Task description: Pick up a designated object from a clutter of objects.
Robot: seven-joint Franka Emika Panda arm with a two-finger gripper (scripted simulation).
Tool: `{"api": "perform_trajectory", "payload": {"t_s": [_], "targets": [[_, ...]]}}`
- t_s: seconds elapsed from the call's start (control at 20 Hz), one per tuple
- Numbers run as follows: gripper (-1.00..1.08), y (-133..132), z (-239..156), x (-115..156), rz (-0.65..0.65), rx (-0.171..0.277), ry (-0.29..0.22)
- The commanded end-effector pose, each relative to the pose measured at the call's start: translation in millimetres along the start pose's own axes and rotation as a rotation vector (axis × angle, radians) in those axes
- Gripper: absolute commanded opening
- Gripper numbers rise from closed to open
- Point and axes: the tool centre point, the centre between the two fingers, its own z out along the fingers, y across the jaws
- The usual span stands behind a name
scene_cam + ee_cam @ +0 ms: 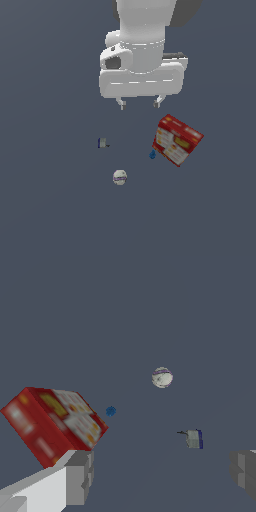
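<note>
The tiny bright-blue thing (152, 155) lies on the grey floor right beside the red box (177, 139), on the side toward the exterior view's left. It also shows in the wrist view (110, 411), just off the box's corner (52, 423). My gripper (139, 104) hangs open and empty well above the floor, behind the clutter; its two fingertips (121, 104) stand wide apart. In the wrist view both fingers (80, 476) frame the scene, gripper (162, 476). The white ball with a purple mark (119, 177) and the grey-blue block (103, 143) lie apart from it.
The ball (162, 377) and the block (194, 439) also show in the wrist view. The red box with yellow-white panels sits tilted on the floor. The dark grey floor (50, 200) stretches all around.
</note>
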Motion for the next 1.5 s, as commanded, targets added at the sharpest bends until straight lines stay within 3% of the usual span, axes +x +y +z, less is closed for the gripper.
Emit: {"api": "perform_trajectory", "payload": {"t_s": [0.0,0.5,1.45], "targets": [[1.0,-2,6,1,0.015,-0.001,-0.003],[1.0,-15,54,5,0.14,-0.009,-0.018],[1.0,-58,198,-11,0.509,-0.046,-0.056]]}}
